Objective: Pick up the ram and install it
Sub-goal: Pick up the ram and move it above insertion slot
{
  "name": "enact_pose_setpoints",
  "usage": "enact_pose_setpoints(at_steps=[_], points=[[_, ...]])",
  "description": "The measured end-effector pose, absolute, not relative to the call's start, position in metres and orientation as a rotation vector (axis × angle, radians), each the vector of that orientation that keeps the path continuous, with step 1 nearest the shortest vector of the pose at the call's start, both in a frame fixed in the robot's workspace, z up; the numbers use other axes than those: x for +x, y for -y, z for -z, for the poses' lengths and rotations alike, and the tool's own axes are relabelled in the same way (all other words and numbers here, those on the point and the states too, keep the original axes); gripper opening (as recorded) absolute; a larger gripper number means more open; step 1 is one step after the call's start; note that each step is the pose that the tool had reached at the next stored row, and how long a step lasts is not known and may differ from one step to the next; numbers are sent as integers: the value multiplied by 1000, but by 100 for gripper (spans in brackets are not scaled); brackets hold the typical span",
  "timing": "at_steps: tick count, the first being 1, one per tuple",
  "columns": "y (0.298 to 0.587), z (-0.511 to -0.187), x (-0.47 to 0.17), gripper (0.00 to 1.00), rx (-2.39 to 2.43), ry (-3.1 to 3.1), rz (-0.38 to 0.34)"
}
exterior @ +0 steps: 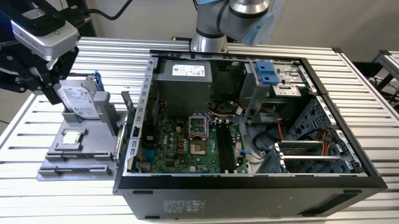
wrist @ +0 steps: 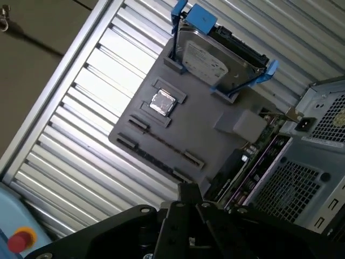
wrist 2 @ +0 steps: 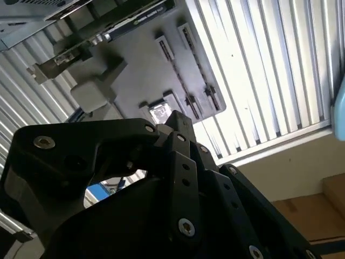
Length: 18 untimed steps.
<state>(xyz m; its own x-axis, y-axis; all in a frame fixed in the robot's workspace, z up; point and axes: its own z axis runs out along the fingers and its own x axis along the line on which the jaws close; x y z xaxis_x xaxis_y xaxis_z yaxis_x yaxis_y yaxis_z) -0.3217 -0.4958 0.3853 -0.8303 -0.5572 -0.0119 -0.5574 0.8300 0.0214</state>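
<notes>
My gripper (exterior: 45, 79) hangs at the exterior view's left, above the back of the grey parts tray (exterior: 93, 154) and beside the hard drive. Its dark body fills the near part of both wrist views, its tip (wrist 2: 180, 124) (wrist: 187, 190) pointing at the tray. A thin dark line runs between the clips of the tray's long holders (wrist: 161, 144) (wrist 2: 186, 73); I cannot tell whether this is the ram. The motherboard (exterior: 177, 151) lies in the open computer case, with its black slots (exterior: 226, 149) near the middle.
On the tray a silver hard drive in a blue frame (exterior: 80, 99) (wrist: 215, 59) stands upright, and a small square chip (exterior: 73, 136) (wrist: 163, 102) lies flat. An expansion card (exterior: 128, 112) stands between tray and case wall (exterior: 146, 88). The arm's base (exterior: 209, 35) is behind the case.
</notes>
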Motion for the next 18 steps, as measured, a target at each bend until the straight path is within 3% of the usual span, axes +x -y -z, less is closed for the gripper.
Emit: enact_pose_setpoints(at_steps=[18], points=[[496,-385,-322,0,-1420,-2801,-38]])
